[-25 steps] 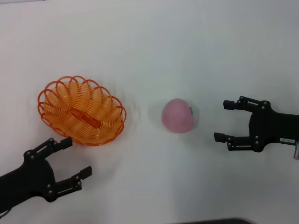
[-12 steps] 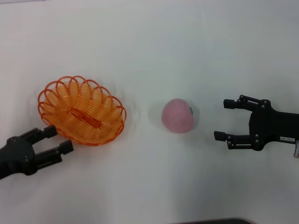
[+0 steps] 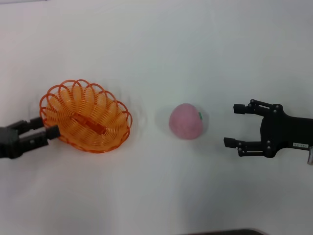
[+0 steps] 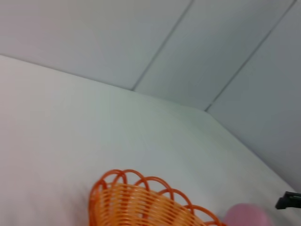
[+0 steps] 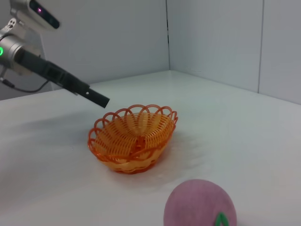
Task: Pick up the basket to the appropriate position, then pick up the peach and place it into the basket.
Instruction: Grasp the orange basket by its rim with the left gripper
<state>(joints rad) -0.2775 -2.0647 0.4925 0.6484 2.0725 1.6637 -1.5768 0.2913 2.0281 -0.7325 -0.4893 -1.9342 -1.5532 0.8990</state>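
Note:
The orange looped basket (image 3: 85, 116) sits on the white table, left of centre. The pink peach (image 3: 186, 121) with a green leaf mark lies to its right, apart from it. My left gripper (image 3: 46, 127) is at the basket's left rim, its two fingers wide apart, holding nothing. My right gripper (image 3: 232, 126) is open and empty, a short way right of the peach, facing it. The right wrist view shows the basket (image 5: 134, 139), the peach (image 5: 200, 205) close by, and the left gripper (image 5: 99, 99) just over the basket's far rim. The left wrist view shows the basket (image 4: 141, 202) and peach (image 4: 247, 215).
The white table (image 3: 156, 49) stretches bare behind and in front of the objects. Grey wall panels (image 5: 211, 37) stand beyond the table. A dark edge (image 3: 220, 232) shows at the front of the table.
My left gripper has moved away from the front of the table, up to the basket's left rim. The basket, peach and right gripper have not moved.

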